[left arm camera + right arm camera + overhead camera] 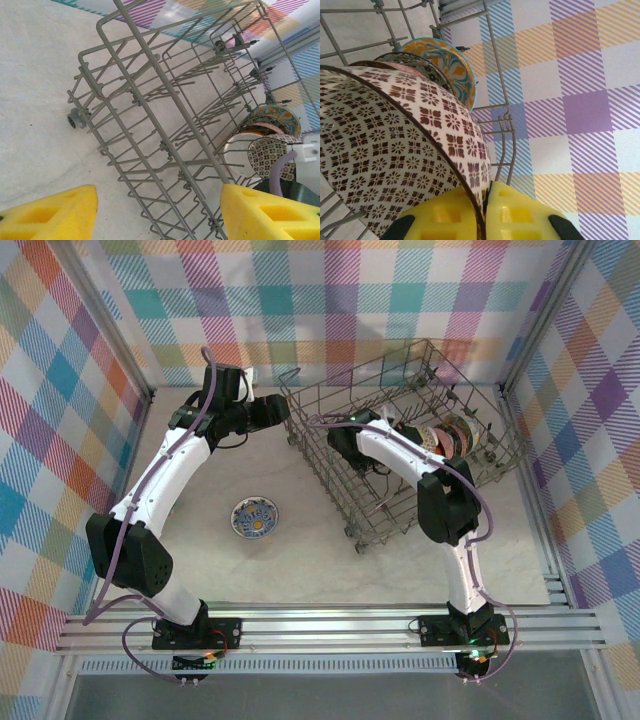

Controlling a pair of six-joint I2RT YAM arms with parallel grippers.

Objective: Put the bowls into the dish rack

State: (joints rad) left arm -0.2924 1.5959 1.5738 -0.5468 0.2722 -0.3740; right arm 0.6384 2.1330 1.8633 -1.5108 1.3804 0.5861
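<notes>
Closest to you: L arm base and R arm base, bolted at the near edge of the table. Starting on yr left, the L arm reaches toward the far side. The L gripper sits just beside the far-left corner of the rack, jaws apart w/ nothing btwn them. In the L wrist view its yellow pads stand wide, w/ bare table and rack wire past them. Blue bowl lies alone on the table, open side up, left of the rack and well apart from both grippers. Rack sits angled on the table, centre-right, and the R arm reaches into it from above. R gripper is closed on the brown-patterned bowl: its rim is pinched btwn the two pads, and the bowl stands on edge among the tines. Behind it in the same row, also on edge, you've got a dark bowl, then the orange-and-teal bowl next to the rack's end wires. Plaid wall shows thru the wires.
</notes>
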